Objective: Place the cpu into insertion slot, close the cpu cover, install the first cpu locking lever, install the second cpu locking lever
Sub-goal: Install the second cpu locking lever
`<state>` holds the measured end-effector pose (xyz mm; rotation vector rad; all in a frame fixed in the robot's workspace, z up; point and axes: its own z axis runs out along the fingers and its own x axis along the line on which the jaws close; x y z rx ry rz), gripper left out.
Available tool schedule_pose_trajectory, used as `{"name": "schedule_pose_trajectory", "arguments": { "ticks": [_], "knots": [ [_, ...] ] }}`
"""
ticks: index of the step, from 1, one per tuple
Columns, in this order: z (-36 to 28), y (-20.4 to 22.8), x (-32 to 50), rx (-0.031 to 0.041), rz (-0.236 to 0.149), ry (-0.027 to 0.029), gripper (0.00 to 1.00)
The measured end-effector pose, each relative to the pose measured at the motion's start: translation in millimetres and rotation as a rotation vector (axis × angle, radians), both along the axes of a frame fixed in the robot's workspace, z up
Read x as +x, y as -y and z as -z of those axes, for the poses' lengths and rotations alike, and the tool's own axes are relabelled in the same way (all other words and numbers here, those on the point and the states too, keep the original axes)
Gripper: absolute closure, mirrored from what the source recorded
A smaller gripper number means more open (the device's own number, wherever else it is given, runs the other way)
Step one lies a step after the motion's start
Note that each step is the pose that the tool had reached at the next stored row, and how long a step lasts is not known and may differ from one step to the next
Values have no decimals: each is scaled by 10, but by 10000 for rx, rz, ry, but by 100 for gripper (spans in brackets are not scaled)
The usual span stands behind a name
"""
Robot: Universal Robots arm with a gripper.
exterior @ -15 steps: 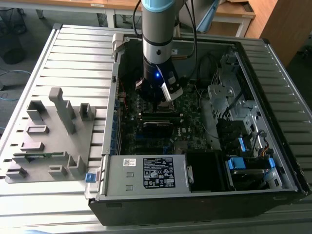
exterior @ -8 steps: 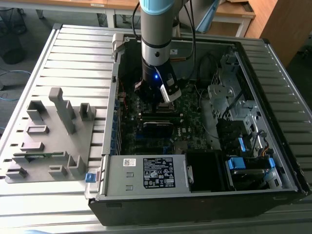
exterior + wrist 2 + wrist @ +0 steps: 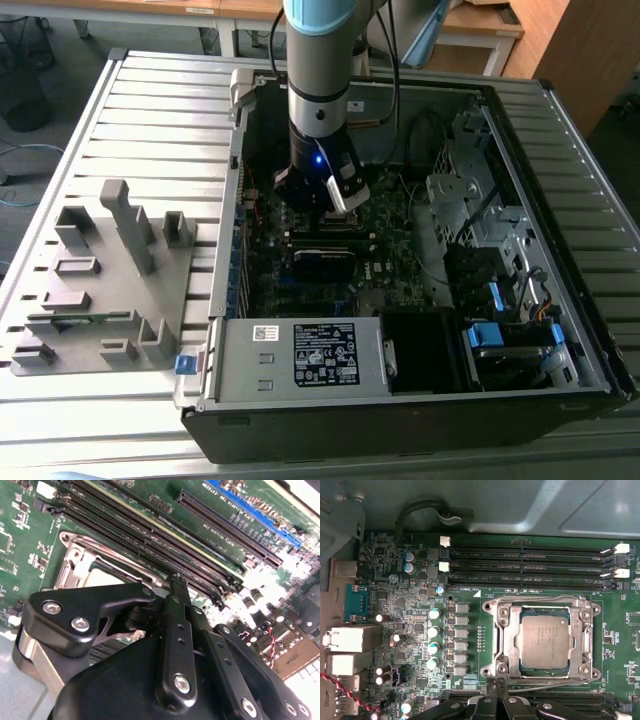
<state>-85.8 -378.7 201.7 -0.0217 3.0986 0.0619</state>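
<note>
Hand: the hand [image 3: 496, 694] sits low over the green board inside the open computer case [image 3: 560, 390], its fingers drawn together to a narrow tip with nothing between them; in the second wrist view the hand [image 3: 176, 584] points at the socket's edge.
Chip: the cpu [image 3: 543, 641] lies flat in the insertion slot [image 3: 544, 677], silver top up and square to the rim.
Cover: the cpu cover [image 3: 502, 640] appears folded down around the chip, its open middle framing the metal top.
Levers: a thin wire lever [image 3: 540, 682] runs along the socket edge nearest the hand; whether it is hooked under its catch I cannot tell.
Memory slots: long black slots [image 3: 530, 567] run beside the socket on the far side from the hand, and more run just under the fingertips.
Step in hand: I judge the placing and cover steps done, with the work now at the locking levers.
Next move calls for: a firm, steady push on the thin wire, kept clear of the chip.
</note>
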Motion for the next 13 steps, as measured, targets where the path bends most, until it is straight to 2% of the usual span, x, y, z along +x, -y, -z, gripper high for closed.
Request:
{"name": "schedule_pose_trajectory", "arguments": {
  "ticks": [4,11,13],
  "knots": [
    [15,7,-7,139,2,0,89],
    [36,28,-12,461,1,0,89],
    [39,33,-12,498,2,1,89]
  ]
}}
